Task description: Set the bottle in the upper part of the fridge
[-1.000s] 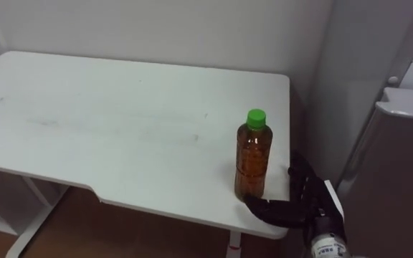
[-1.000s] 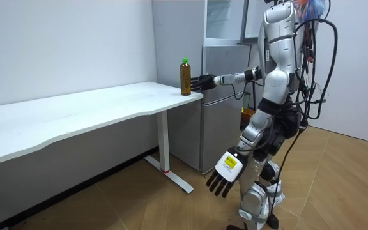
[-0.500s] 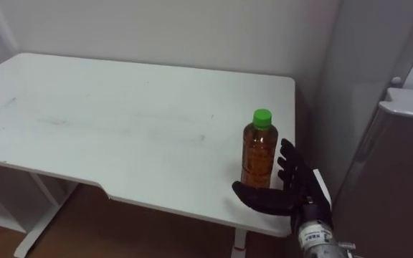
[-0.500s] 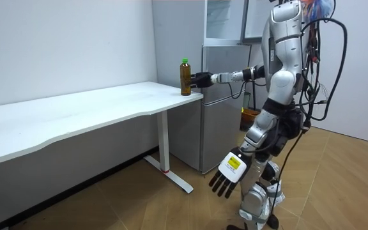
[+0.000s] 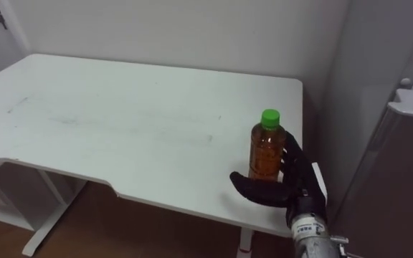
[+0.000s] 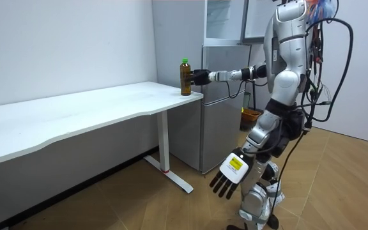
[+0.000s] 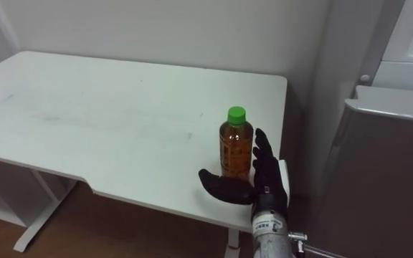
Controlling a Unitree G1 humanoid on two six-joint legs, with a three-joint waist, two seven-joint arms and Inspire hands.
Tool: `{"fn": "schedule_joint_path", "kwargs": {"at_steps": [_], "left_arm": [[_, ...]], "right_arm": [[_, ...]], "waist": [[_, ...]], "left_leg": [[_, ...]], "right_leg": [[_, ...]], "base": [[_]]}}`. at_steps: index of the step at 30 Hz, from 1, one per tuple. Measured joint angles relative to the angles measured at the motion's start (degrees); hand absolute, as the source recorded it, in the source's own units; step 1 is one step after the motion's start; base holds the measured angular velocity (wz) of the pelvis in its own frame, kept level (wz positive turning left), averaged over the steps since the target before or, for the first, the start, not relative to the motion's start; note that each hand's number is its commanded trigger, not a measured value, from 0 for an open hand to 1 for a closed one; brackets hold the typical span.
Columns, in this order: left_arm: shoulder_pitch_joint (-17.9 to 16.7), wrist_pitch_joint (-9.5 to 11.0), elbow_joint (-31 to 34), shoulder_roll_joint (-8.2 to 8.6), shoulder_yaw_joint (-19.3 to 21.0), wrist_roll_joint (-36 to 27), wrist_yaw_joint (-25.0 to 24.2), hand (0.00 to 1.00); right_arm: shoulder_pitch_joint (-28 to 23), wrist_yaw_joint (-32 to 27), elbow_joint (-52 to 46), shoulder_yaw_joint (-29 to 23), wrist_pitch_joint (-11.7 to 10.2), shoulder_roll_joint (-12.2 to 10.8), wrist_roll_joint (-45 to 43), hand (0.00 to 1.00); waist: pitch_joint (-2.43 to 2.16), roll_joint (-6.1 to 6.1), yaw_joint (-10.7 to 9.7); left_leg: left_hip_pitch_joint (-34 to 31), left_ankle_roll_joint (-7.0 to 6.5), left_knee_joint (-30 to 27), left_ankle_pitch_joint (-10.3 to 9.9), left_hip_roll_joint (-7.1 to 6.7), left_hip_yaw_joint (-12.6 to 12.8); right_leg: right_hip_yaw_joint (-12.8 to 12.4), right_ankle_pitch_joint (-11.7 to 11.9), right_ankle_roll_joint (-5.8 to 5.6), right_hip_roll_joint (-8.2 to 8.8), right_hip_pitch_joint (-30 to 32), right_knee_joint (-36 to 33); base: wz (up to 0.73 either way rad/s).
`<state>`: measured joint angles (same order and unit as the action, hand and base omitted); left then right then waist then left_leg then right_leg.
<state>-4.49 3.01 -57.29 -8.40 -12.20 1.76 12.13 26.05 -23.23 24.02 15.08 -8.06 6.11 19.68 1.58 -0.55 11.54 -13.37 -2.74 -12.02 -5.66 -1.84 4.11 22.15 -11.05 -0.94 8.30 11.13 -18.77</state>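
A bottle [image 5: 266,150] of amber drink with a green cap stands upright near the right corner of the white table [image 5: 120,122]. My right hand [image 5: 296,192] is open at the bottle's base, with the thumb stretched across the front and straight fingers [image 5: 293,162] against its right side. The right eye view has the bottle [image 7: 234,147] and the right hand [image 7: 267,188] placed the same way. In the room view my right arm reaches out level to the bottle [image 6: 184,76], and my left hand [image 6: 230,176] hangs open beside my thigh.
A grey fridge [image 5: 407,165] stands just right of the table, close to my right arm. In the room view its upper compartment [image 6: 225,19] sits above the lower door [image 6: 225,102]. The table's front edge has a curved cut-out to the left.
My right hand has risen from the table's edge and moved in until it cups the bottle's base. The bottle has stayed put. The eye views have shifted a little.
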Motion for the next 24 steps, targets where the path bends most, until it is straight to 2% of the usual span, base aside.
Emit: {"fn": "schedule_joint_path", "kwargs": {"at_steps": [17,24], "left_arm": [[-0.6,-0.6,0.0,-0.23,-0.5,-2.5,0.2,0.0],[-1.0,-0.7,-0.1,-0.41,-1.0,-7.8,0.3,0.0]], "right_arm": [[0.0,-1.3,0.1,1.6,0.1,0.2,0.1,0.0],[0.6,-1.4,6.8,1.5,0.0,0.4,1.6,0.0]], "waist": [[0.0,0.0,-0.1],[0.05,-0.05,-0.1]], "left_leg": [[0.1,-0.03,-0.1,0.0,-0.08,-0.1],[-0.1,-0.05,-0.2,0.0,-0.16,-0.1]], "right_leg": [[0.0,0.0,-0.01,0.02,-0.1,0.0],[-0.1,-0.2,-0.02,0.24,0.0,-0.3]], "base": [[0.0],[0.0]]}}
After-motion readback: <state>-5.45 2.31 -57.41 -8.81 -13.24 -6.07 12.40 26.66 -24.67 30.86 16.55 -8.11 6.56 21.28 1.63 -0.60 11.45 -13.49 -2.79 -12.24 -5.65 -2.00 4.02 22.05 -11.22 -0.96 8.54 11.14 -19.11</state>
